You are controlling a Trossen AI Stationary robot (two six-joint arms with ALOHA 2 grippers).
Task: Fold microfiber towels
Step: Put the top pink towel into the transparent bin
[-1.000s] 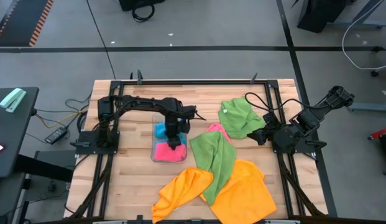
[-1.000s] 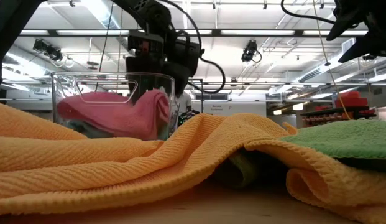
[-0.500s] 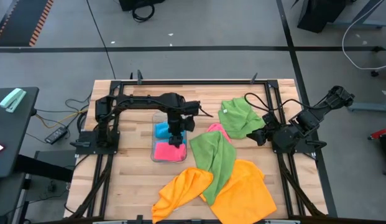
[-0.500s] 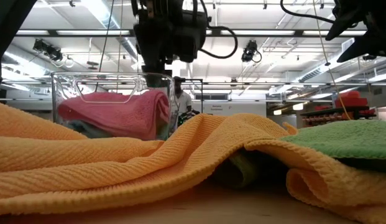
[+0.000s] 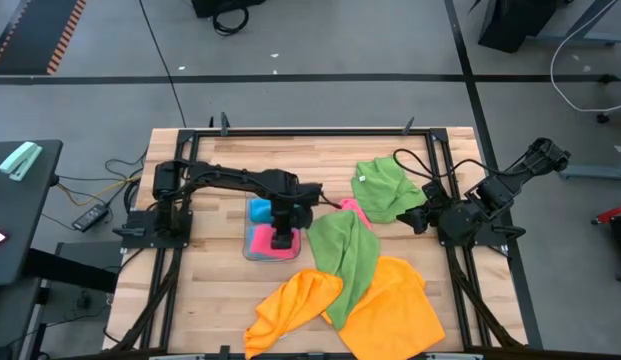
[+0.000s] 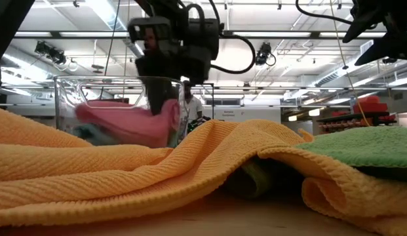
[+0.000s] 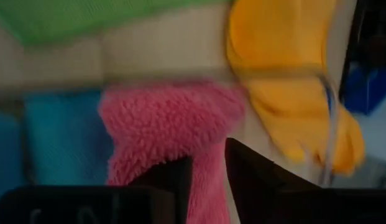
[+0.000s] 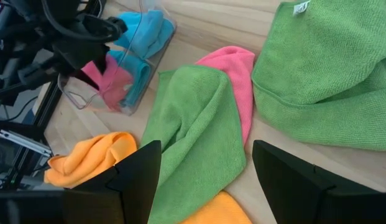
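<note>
— Clear plastic, that tray point(image 5: 252, 252)? What's in it?

— Yes. It sits just left of table centre, holding a folded pink towel point(image 5: 260, 240) at its 6 o'clock end and a blue towel point(image 5: 258, 210) at its 12 o'clock end.

— And the left gripper point(image 5: 282, 238)?

— Down inside the tray, on the pink towel. In the wrist view a fold of that pink pile runs between its two fingers point(image 7: 261, 180), which stand narrowly apart, pinching it.

— The other towels?

— Loose on the table, at 3 to 5 o'clock from the tray. A green towel point(image 5: 347, 250) drapes over one of two orange towels point(image 5: 390, 305) near the front edge — a second pink towel point(image 5: 351, 209) peeks from under it. Another green one point(image 5: 387, 187) lies crumpled toward the right gripper point(image 8: 202, 171).

— That gripper?

— Parked at the table's 3 o'clock edge, fingers wide apart, holding nothing.
</note>
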